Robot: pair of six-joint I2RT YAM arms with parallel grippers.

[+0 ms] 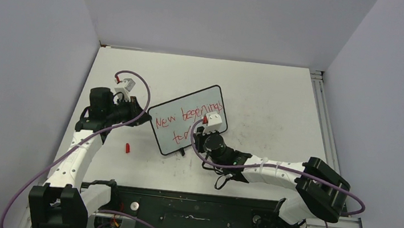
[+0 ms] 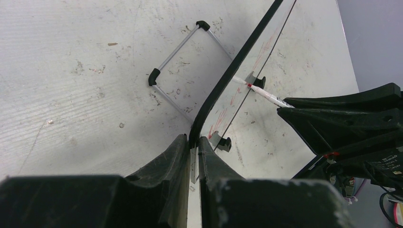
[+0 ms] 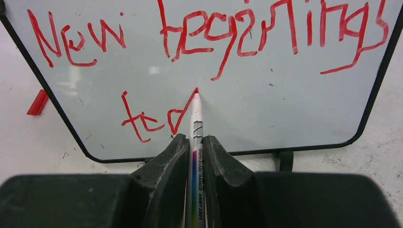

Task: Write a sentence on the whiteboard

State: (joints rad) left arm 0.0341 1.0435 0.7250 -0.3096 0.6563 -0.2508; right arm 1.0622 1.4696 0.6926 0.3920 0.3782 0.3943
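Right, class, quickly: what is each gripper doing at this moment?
Left gripper: closed, clamped on the edge of the whiteboard.
Right gripper: closed on a marker, its tip at the whiteboard.

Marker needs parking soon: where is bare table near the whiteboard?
Bare table lies behind the whiteboard toward the back wall, and right of it toward the rail. Crowded: left edge, where the left gripper clamps the frame; front, with the right gripper, marker and red cap.
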